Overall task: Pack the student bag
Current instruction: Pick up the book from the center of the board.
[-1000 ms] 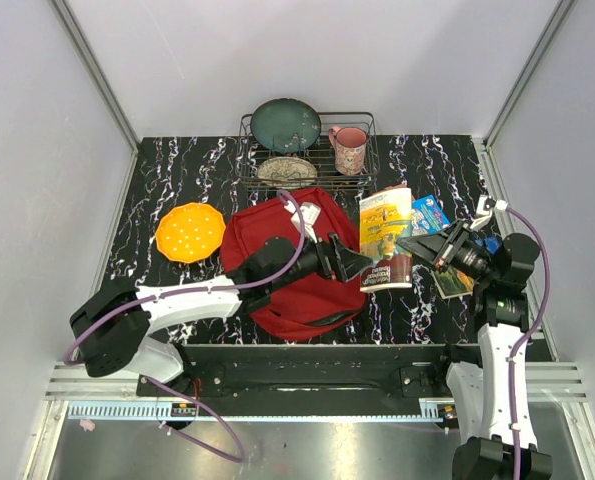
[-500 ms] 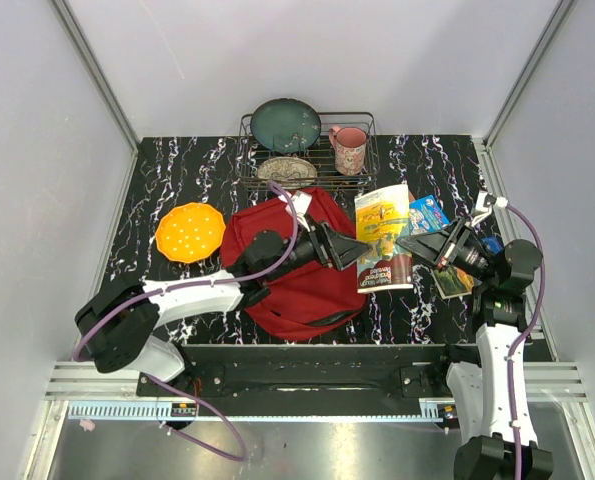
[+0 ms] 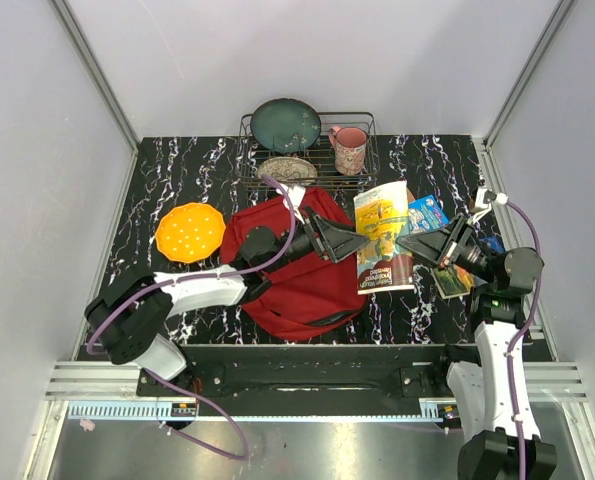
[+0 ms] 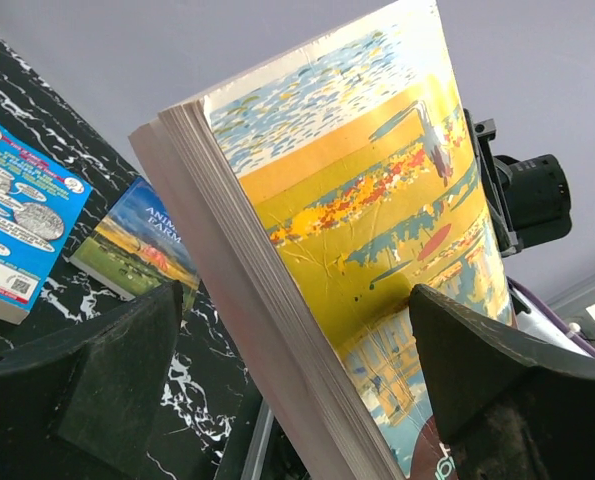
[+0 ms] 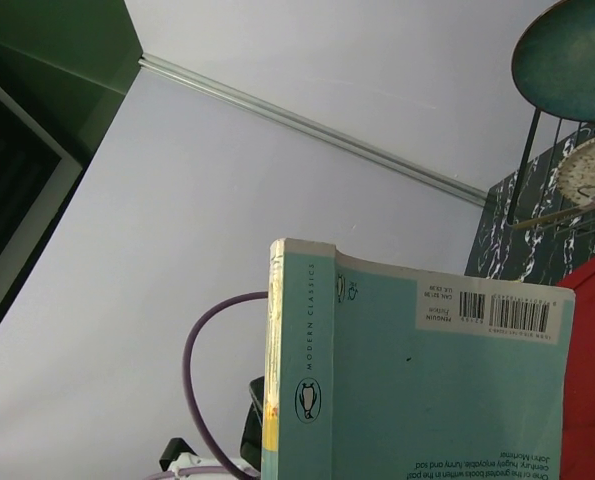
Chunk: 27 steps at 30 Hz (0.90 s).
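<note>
Overhead and wrist views of a book transfer above the bench [image 3: 177, 180]. The student bag [image 3: 307, 290] lies at the centre of the near half, partly under the left arm; whether its mouth is open cannot be told. Just right of the bag, a yellow-covered paperback [image 3: 384, 235] is held tilted off the surface, its right edge pinched by the right hand [image 3: 429, 246]. The right wrist view shows only the teal back cover [image 5: 447, 400], not the fingers. The left hand [image 4: 297, 300] is spread, one finger on each side of the paperback, and has not visibly closed on it. A blue booklet [image 4: 17, 240] and a second book [image 4: 142, 245] lie on the bench at the right; an orange plate [image 3: 190, 232] lies left of the bag, and a wire rack [image 3: 367, 125] with crockery stands at the far edge. Likely hazards: if the right hand lets go before the left presses in, the paperback would drop. A grip on the page edge alone could let the covers fan open. A closed bag mouth would block insertion.
</note>
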{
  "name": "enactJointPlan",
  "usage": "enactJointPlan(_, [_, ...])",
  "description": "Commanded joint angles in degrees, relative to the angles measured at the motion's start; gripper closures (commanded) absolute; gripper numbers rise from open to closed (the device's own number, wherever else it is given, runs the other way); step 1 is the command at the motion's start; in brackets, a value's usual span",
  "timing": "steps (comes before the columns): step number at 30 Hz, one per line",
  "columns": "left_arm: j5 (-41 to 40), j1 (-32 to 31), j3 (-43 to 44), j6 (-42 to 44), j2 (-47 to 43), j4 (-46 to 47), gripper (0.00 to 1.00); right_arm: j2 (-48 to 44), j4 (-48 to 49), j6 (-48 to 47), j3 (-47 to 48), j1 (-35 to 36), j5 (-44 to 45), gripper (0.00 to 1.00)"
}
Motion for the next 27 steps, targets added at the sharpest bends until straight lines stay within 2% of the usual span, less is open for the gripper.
enactJointPlan(1, [3.52,0.34,1.25,-0.79,1.79,6.95,0.01,0.21,10.74,5.29,0.65,1.99,-1.35,1.0])
enactJointPlan(11, [7.21,0.78,2.04,-4.3,5.74,14.59,0.01,2.23,10.92,3.28,-1.02,6.56,0.14,1.0])
enactJointPlan(17, [8.79,0.78,1.69,-4.58,5.75,16.88,0.01,3.2,6.01,-1.03,-1.55,7.62,0.76,1.0])
enactJointPlan(19, [8.97,0.78,1.43,-4.31,5.22,16.97,0.05,3.55,5.74,-1.91,-1.72,7.88,0.76,1.0])
enactJointPlan(20, [8.88,0.78,1.16,-3.96,4.96,16.97,0.17,3.64,5.22,-2.26,-1.64,7.88,0.76,1.0])
enactJointPlan(23, [8.44,0.78,0.46,-3.43,3.82,16.36,0.38,3.82,3.55,-3.93,-1.64,7.88,0.85,1.0])
enactJointPlan(24, [8.27,0.87,0.2,-3.08,3.03,16.09,0.49,3.99,1.71,-4.72,-1.55,7.88,0.85,1.0])
enactJointPlan(26, [7.3,0.78,-0.51,-2.03,2.15,14.43,0.62,3.9,0.03,-7.0,-1.46,7.88,1.02,1.0])
enactJointPlan(27, [6.95,0.78,-0.77,-1.59,1.18,13.73,0.75,4.08,-1.97,-7.62,-1.46,7.88,1.2,1.0])
